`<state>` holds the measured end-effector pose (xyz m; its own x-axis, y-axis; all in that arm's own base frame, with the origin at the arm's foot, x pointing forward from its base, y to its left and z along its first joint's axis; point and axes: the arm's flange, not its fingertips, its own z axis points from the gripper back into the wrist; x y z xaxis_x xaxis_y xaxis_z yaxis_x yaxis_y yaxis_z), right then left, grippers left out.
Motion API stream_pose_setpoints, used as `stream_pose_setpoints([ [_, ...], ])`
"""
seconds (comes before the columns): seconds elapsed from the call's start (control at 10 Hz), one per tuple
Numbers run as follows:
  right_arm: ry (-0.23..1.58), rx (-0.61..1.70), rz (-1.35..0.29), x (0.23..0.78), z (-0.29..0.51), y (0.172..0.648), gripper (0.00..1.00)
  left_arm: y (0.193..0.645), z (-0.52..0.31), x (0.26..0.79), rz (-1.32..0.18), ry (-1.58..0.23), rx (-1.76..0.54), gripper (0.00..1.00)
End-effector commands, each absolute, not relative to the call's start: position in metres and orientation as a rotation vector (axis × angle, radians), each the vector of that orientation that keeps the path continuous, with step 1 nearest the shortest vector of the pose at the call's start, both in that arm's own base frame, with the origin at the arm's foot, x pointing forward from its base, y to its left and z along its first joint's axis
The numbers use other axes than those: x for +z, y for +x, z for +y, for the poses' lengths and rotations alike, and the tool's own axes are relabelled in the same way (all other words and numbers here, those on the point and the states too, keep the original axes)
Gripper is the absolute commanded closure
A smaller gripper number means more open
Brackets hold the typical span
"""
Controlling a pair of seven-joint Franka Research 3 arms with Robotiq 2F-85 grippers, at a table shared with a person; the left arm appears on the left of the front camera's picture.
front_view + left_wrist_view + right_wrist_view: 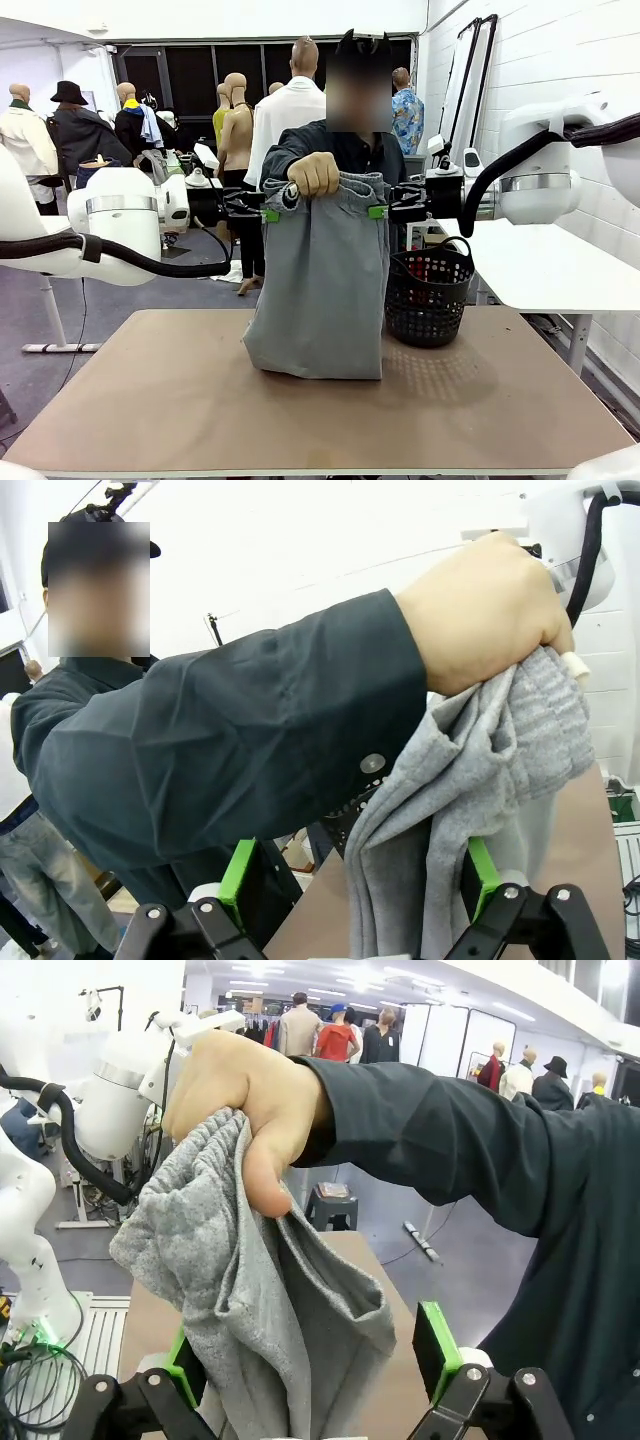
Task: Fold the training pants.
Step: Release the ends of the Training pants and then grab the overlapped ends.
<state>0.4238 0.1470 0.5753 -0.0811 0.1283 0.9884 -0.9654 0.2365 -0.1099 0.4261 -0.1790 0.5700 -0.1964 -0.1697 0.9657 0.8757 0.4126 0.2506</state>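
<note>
One hand [313, 173] atop training pants [318, 290]

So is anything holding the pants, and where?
The person's hand grips the training pants by the bunched waistband. The left gripper and right gripper stand open at its ends, clamping nothing.

1. From where I stand, no writing, label, brand, number or sign in the room can be read.
2. The training pants [318, 290], held up over the middle of the table, show plain grey cloth with no legible print or tag.
</note>
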Motion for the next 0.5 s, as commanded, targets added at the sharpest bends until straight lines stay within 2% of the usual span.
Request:
stream_pose_setpoints([
  [0.0, 0.889, 1.126, -1.331, 0.5703, 0.1498, 0.4252, 0.00, 0.4314, -0.1866, 0.5641, -1.513, -0.645, -1.062, 0.00],
  [0.4, 0.976, 1.137, -1.293, 0.5657, 0.1588, 0.4329, 0.00, 0.4330, -0.1895, 0.5624, -1.455, -0.712, -1.092, 0.00],
])
